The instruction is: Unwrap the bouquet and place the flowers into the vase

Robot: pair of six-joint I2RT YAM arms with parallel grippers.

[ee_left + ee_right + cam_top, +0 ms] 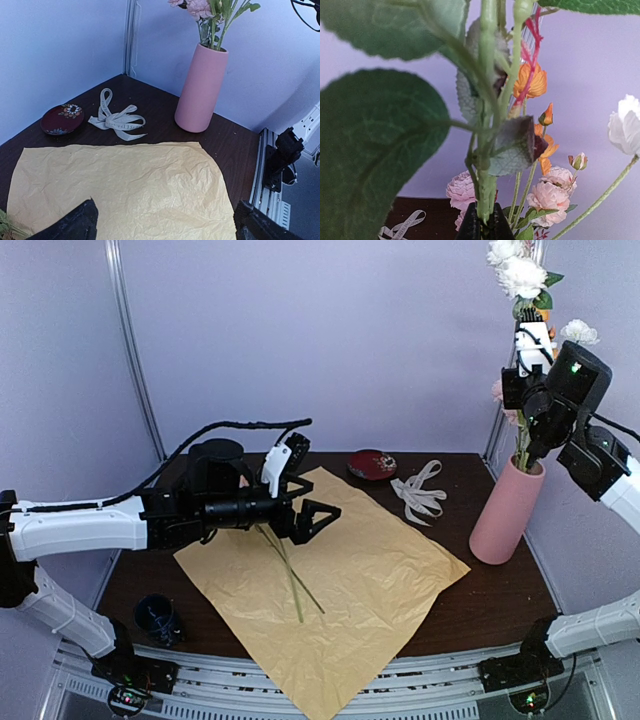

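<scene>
At upper right in the top view, the right pincer (483,229), clamped on flowers (520,275), holds their stems at the vase (505,512) mouth, likely needing a straight lowering; the left pincer (318,522) hangs wide apart over the paper (380,570).

text: none legible | ribbon (117,120): print too blurred to read

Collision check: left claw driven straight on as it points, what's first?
Likely the pink vase; left claw hangs open over the wrapping paper, aimed that way. Height unclear: could graze paper first.
</scene>
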